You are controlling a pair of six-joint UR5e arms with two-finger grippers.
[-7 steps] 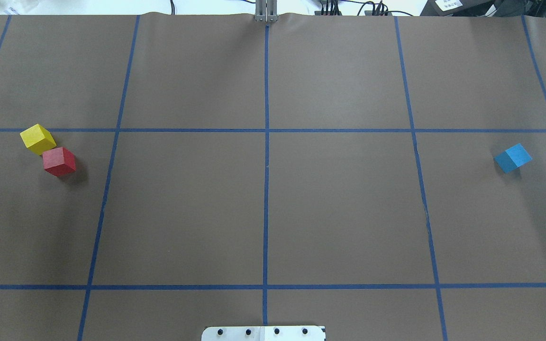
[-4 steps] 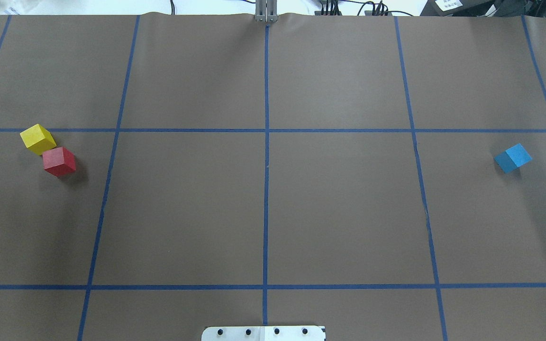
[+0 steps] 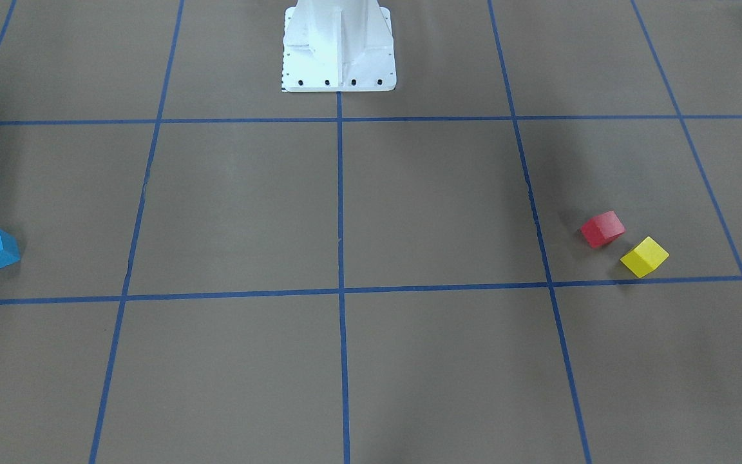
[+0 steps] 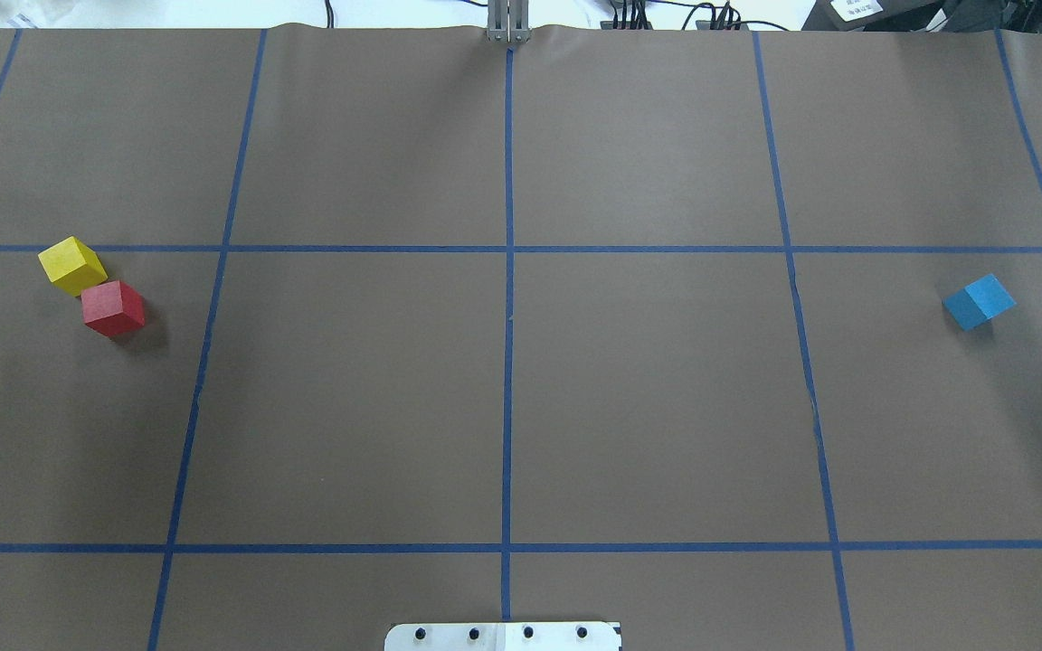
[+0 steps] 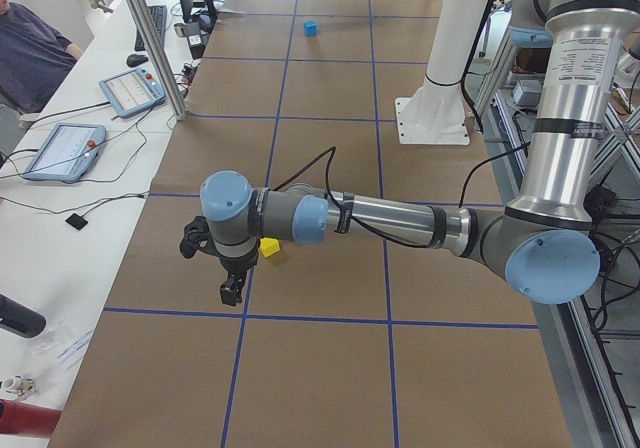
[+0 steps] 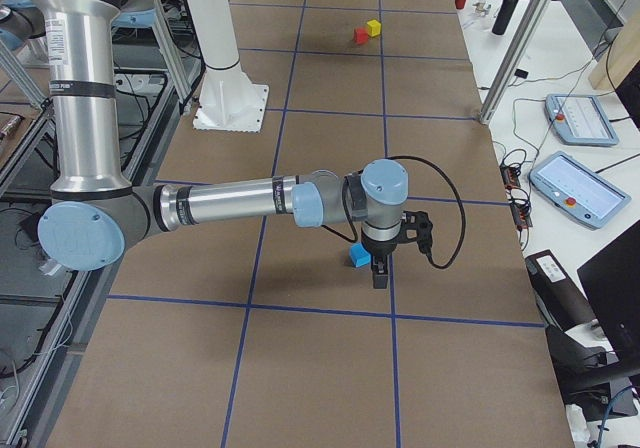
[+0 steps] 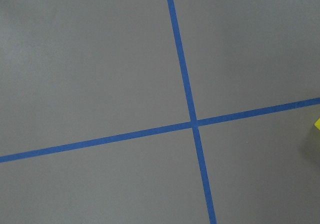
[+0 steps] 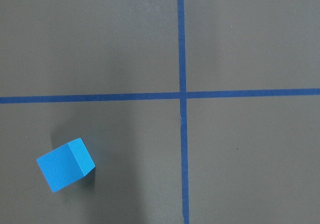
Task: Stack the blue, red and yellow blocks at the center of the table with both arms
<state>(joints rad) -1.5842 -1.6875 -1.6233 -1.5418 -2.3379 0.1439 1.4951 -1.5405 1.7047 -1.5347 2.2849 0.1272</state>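
The yellow block [image 4: 72,265] and red block [image 4: 112,307] sit close together at the table's left side. The blue block [image 4: 979,301] sits alone at the far right. Neither gripper shows in the overhead or front views. In the exterior left view my left gripper [image 5: 232,290] hangs above the table just beside the yellow block [image 5: 270,247]; the arm hides the red block there. In the exterior right view my right gripper [image 6: 379,273] hangs next to the blue block [image 6: 358,257]. I cannot tell whether either gripper is open or shut. The right wrist view shows the blue block [image 8: 65,164] at lower left.
Blue tape lines [image 4: 508,316] divide the brown table into a grid. The white robot base plate [image 4: 503,636] sits at the near edge's middle. A side bench with tablets [image 5: 62,150] and a seated person [image 5: 30,48] lies beyond the far edge.
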